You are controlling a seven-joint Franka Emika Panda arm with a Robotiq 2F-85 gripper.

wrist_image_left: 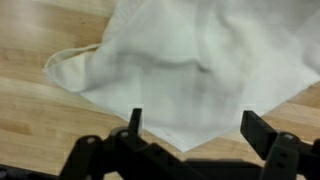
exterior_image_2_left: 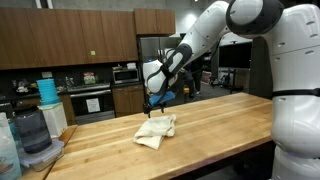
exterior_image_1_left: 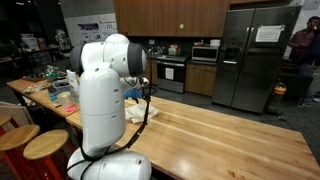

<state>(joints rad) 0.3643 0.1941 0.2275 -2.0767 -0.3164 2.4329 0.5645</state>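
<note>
The claw (wrist_image_left: 190, 135) hangs spread wide just above a cream cloth (wrist_image_left: 190, 70) lying crumpled on the wooden counter (exterior_image_2_left: 220, 125). The cloth looks light, soft and limp; a raised fold or bunched edge would probably give the surest pinch.

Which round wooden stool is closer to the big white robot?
The stool nearer the picture's bottom edge, right beside the robot's white base. The other stool sits further off at the picture's edge, partly cut off.
</note>
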